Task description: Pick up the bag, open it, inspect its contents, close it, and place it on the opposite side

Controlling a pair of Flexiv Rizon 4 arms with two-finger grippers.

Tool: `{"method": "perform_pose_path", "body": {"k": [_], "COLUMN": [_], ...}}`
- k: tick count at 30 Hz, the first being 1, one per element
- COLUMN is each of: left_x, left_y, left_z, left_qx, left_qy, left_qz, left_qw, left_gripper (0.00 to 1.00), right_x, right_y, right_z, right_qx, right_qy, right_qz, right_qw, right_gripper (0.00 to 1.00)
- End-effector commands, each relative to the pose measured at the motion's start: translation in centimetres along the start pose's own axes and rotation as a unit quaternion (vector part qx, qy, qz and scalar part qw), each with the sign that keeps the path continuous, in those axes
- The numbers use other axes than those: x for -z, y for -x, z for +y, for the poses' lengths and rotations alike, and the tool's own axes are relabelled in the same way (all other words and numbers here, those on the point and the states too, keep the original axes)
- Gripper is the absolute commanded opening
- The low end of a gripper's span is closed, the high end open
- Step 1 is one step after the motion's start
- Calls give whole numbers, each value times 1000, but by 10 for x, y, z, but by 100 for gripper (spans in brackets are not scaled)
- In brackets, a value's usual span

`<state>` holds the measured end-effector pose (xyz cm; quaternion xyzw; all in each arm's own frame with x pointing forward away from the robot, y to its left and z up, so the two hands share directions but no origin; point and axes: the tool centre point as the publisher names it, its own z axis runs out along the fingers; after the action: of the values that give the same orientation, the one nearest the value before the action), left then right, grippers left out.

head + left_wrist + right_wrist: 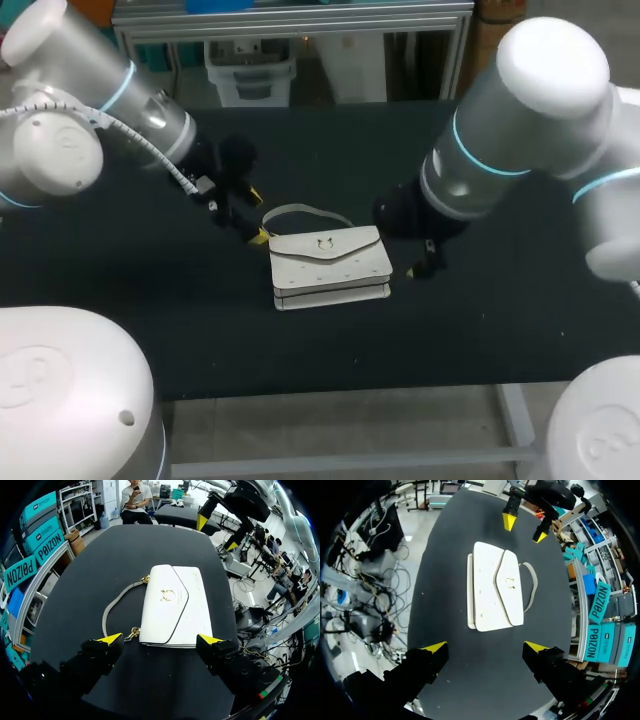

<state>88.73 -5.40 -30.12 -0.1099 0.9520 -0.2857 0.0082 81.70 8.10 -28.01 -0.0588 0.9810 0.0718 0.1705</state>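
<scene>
The left end effector point(258, 216), fingers spread wide and gripping nothing, hangs low at the left end of the bag point(330, 265). One yellow tip is just beside the corner where the strap point(300, 212) joins; whether it touches cannot be told. The left arm point(120, 100) comes in from the far left corner. In the left wrist view the bag's near end lies about level with the two tips and between them. The white bag lies flat near the middle of the dark surface point(150, 300), its pointed flap point(335, 250) facing up and shut, with a small gold clasp point(323, 243) at the flap's middle. The pale strap curves loose on the surface along the bag's far side, with gold links at its ends. To the right, the right end effector point(486, 647) is likewise spread wide and empty, near the bag's right end but apart from it, the bag lying ahead of its fingers. The right arm point(500, 150) enters from the right.
</scene>
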Motion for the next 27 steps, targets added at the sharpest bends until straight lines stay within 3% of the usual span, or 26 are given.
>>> {"method": "perform_pose_path", "body": {"k": [1,18,27], "left_x": [1,6,7], "left_y": [3,17,18], "left_z": [1,8,8], "left_qx": [21,186,188], "left_qy": [1,25,34], "left_qz": [1,-1,-9], "left_qw": [1000,982,981], "left_gripper": [100,100,100], "right_x": [-7,-17,-18], "right_y": [8,27,27], "right_z": [-3,-10,-11], "right_qx": [0,-28,-34], "right_qy": [10,-5,3], "right_qz": [67,139,143], "right_qw": [998,990,989], "right_gripper": [100,100,100]}}
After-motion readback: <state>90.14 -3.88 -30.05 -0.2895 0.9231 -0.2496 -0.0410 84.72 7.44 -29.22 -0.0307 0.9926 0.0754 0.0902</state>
